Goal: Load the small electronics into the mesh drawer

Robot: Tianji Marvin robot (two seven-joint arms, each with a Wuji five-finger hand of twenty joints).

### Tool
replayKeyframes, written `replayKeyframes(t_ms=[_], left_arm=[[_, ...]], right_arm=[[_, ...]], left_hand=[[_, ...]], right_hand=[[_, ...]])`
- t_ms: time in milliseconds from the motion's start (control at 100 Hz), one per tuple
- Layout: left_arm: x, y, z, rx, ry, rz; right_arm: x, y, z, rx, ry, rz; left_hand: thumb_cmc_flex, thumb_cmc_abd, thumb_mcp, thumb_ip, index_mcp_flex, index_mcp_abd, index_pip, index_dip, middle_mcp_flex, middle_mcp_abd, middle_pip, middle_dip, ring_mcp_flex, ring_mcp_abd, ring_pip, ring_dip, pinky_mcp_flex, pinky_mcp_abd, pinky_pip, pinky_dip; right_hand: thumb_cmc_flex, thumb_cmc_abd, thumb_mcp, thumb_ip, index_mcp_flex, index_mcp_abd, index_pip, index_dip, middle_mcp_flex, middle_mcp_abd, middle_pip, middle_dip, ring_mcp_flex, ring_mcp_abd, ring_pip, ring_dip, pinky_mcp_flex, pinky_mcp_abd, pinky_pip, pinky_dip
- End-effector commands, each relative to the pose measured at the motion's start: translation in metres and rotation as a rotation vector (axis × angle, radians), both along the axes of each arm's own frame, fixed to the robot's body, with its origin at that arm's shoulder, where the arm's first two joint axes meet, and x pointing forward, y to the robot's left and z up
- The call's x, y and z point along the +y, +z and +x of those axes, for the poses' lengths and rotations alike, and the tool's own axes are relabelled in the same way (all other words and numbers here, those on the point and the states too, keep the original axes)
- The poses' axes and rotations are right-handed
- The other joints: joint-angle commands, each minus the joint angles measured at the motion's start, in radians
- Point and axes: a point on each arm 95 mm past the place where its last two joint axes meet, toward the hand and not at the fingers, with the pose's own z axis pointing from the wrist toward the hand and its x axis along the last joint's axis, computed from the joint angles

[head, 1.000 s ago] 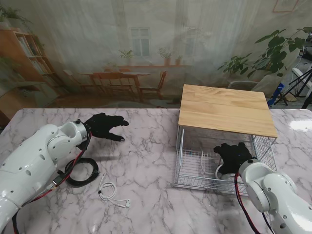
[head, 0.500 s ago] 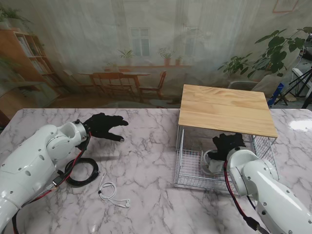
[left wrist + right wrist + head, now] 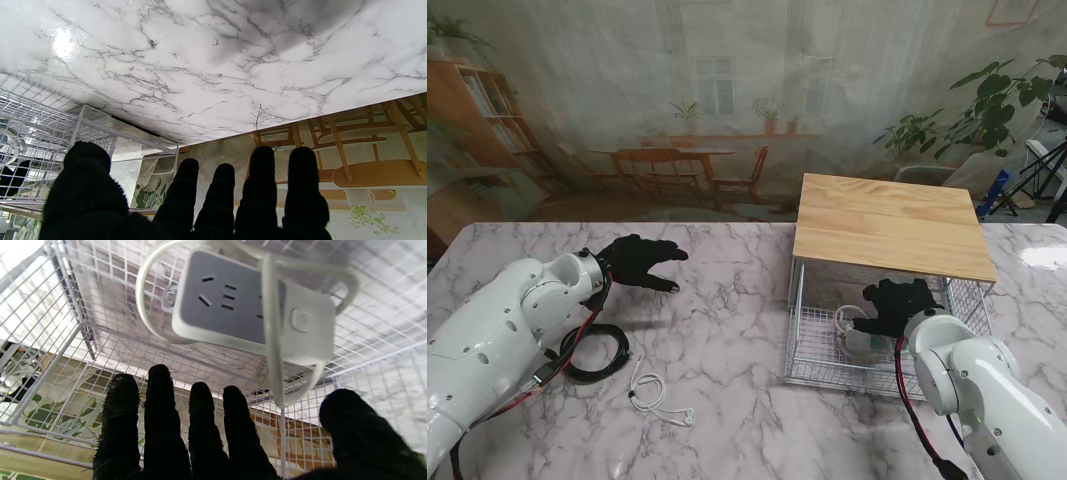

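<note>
Power strip lies flat in the mesh drawer (sockets up), right hand spread, empty.

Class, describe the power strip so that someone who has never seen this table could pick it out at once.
Start at the wooden-topped white mesh drawer on the right side of the marble table. Inside the basket, just beside the black-gloved right hand, lies the power strip. It is a flat white block with a grey socket face and a white cord looped around it, unlike the black cable and thin white cable lying out on the table.
</note>
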Motion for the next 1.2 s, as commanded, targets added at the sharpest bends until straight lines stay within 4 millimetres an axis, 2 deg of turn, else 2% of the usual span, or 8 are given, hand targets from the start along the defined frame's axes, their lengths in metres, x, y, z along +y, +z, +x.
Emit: replayKeyframes(t_ms=[0,510,590,700,800,940,1080,1190], left_arm=[[-0.001,-0.001,0.001,0.009,-0.003,0.012],[0.015,-0.008,-0.007,-0.013,0.026,0.029],[0.021,-0.01,-0.011,-0.012,0.032,0.043],[0.033,-0.013,-0.016,-0.018,0.031,0.075],[0.044,-0.018,-0.022,-0.016,0.037,0.1],[0.061,-0.026,-0.032,-0.024,0.06,0.119],[0.078,-0.028,-0.046,-0.06,0.088,0.121],[0.09,-0.03,-0.058,-0.077,0.101,0.136]], right_arm=[[0.001,0.002,-0.006,0.004,0.009,0.013],[0.011,0.033,-0.053,-0.165,0.097,0.215],[0.01,0.033,-0.058,-0.183,0.103,0.225],[0.009,0.033,-0.063,-0.192,0.103,0.231],[0.007,0.031,-0.064,-0.198,0.096,0.237],[0.004,0.028,-0.066,-0.199,0.086,0.24],[0.001,0.026,-0.068,-0.193,0.083,0.243],[-0.001,0.025,-0.069,-0.201,0.077,0.248]], left_hand=[[0.003,0.039,-0.01,0.007,0.008,0.011,0.005,-0.001,0.013,-0.006,-0.004,0.007,0.012,-0.009,-0.016,0.007,-0.019,0.003,0.005,0.013],[0.044,0.029,-0.009,0.013,0.033,0.013,0.015,0.002,0.028,-0.002,-0.003,0.006,0.001,-0.016,-0.02,0.002,-0.033,-0.03,-0.009,0.011],[0.056,-0.017,-0.011,0.014,0.026,0.017,0.011,0.0,-0.001,0.005,-0.013,0.002,-0.005,-0.024,-0.022,0.001,-0.033,-0.049,-0.015,0.007],[0.06,-0.137,-0.007,0.02,-0.008,0.035,-0.011,-0.014,-0.06,0.032,-0.043,-0.031,0.004,-0.066,-0.03,-0.015,-0.015,-0.122,-0.027,-0.01],[0.059,-0.213,0.0,0.024,-0.034,0.051,-0.035,-0.039,-0.106,0.043,-0.051,-0.064,-0.004,-0.074,-0.03,-0.025,-0.013,-0.168,-0.014,-0.021],[0.053,-0.179,0.003,0.024,-0.032,0.055,-0.033,-0.045,-0.099,0.041,-0.031,-0.064,-0.009,-0.069,-0.024,-0.024,-0.02,-0.18,-0.011,-0.028],[0.064,-0.144,0.001,0.021,-0.028,0.057,-0.026,-0.048,-0.076,0.037,-0.008,-0.055,-0.014,-0.052,-0.017,-0.022,-0.029,-0.15,0.001,-0.03],[0.067,-0.14,-0.001,0.021,-0.021,0.058,-0.021,-0.047,-0.057,0.043,-0.004,-0.049,-0.013,-0.053,-0.014,-0.018,-0.027,-0.154,0.006,-0.028]], right_hand=[[-0.032,-0.008,0.011,-0.02,-0.028,-0.015,-0.017,-0.02,-0.022,-0.012,-0.02,-0.015,-0.04,0.013,-0.043,-0.007,-0.022,0.016,-0.018,-0.017],[-0.004,-0.017,0.005,-0.04,0.011,-0.081,0.017,-0.033,0.004,-0.017,-0.059,-0.043,-0.082,0.015,-0.052,-0.024,-0.067,0.031,-0.097,-0.055],[-0.003,-0.017,0.004,-0.041,0.011,-0.081,0.017,-0.037,0.003,-0.016,-0.065,-0.046,-0.086,0.014,-0.053,-0.025,-0.068,0.033,-0.101,-0.059],[-0.003,-0.016,0.004,-0.042,0.009,-0.083,0.018,-0.041,0.005,-0.016,-0.067,-0.047,-0.089,0.015,-0.053,-0.026,-0.072,0.034,-0.106,-0.062],[-0.001,-0.016,0.004,-0.042,0.008,-0.082,0.019,-0.044,0.003,-0.014,-0.068,-0.048,-0.091,0.018,-0.053,-0.027,-0.074,0.036,-0.108,-0.064],[0.001,-0.015,0.003,-0.042,0.007,-0.082,0.02,-0.047,0.0,-0.012,-0.068,-0.048,-0.093,0.018,-0.054,-0.028,-0.076,0.036,-0.109,-0.065],[-0.004,-0.01,-0.001,-0.043,0.004,-0.084,0.02,-0.051,-0.004,-0.015,-0.072,-0.049,-0.097,0.017,-0.055,-0.029,-0.088,0.042,-0.121,-0.069],[0.0,-0.011,-0.002,-0.043,0.006,-0.083,0.021,-0.052,-0.001,-0.012,-0.071,-0.049,-0.099,0.019,-0.055,-0.029,-0.089,0.043,-0.123,-0.07]])
